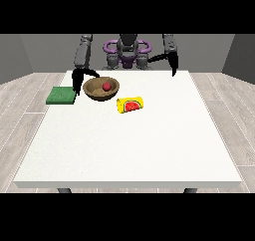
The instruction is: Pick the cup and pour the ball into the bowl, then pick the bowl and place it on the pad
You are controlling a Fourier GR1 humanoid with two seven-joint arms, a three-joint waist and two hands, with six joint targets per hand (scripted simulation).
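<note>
Now, hand (78,83) beside bowl (102,89) (ball (106,86) inside)

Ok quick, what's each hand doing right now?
Hand at the view's left: beside the bowl, fingers cannot be told.
Hand at the view's right: holding nothing, fingers cannot be told.

No readable text or labels.

One front view faces the robot (127,53) across the table (149,150).
</note>
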